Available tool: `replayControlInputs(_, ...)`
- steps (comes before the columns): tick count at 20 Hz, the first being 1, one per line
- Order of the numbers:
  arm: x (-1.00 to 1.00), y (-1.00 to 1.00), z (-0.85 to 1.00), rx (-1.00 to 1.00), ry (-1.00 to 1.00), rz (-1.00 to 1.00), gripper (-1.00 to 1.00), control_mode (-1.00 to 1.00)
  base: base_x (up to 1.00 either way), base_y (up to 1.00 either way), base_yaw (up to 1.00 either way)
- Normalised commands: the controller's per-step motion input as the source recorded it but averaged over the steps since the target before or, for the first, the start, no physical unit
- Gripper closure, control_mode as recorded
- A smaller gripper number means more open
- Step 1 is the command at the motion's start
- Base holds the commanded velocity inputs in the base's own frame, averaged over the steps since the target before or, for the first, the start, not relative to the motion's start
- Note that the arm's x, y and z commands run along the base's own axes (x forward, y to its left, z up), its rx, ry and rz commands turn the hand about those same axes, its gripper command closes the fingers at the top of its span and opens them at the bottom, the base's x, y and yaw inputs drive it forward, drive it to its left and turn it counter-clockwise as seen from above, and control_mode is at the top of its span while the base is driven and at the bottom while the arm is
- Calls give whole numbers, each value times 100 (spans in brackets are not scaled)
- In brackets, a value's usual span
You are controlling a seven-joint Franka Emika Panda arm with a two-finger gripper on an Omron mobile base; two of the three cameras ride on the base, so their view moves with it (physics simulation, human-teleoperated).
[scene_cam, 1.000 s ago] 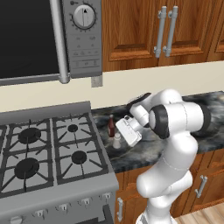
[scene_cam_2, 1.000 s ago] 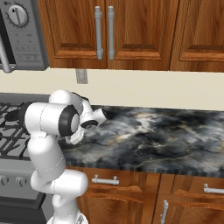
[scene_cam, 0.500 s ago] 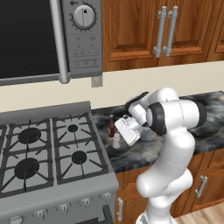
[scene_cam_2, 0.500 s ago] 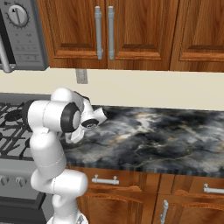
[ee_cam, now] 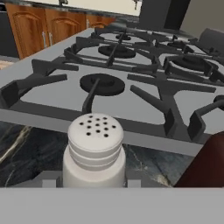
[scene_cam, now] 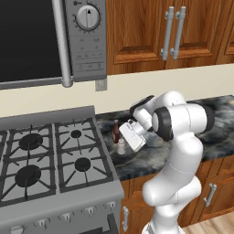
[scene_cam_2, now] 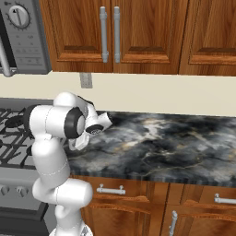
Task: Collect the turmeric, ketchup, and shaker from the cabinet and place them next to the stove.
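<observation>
The small white shaker [scene_cam: 121,147] stands on the dark counter just right of the stove [scene_cam: 45,160], close in front of the slim dark ketchup bottle [scene_cam: 116,131]. My gripper [scene_cam: 124,142] reaches in from the right and is shut on the shaker. In the hand view the shaker [ee_cam: 94,148] with its holed cap sits between my gripper [ee_cam: 89,179], the ketchup [ee_cam: 205,164] is at the right edge, and the stove [ee_cam: 131,87] lies beyond. The wall cabinet [scene_cam: 169,32] has both doors closed. The turmeric is out of view.
A grey microwave [scene_cam: 45,41] with a dial hangs above the stove. The marble counter [scene_cam_2: 161,143] runs to the right of my arm. A wall outlet [scene_cam: 101,85] sits above the counter's left end. Wooden drawers and doors [scene_cam_2: 138,203] are below.
The hand has edged very slightly left toward the stove. The shaker stays in the grip beside the ketchup.
</observation>
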Motion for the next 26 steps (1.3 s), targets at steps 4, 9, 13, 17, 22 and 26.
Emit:
replayControlInputs(4,0,0,-14,-2,-9,0,100,-100,0,0,0)
replayControlInputs(9,0,0,-19,0,-4,0,100,-100,0,0,0)
replayControlInputs(13,0,0,-18,0,-4,0,-100,-100,0,0,0)
replayControlInputs(17,0,-3,-12,0,-5,0,-100,-100,0,0,0)
replayControlInputs(22,0,-3,-10,0,-6,0,-100,-100,0,0,0)
replayControlInputs(26,-2,-2,-3,0,-6,0,-100,-100,0,0,0)
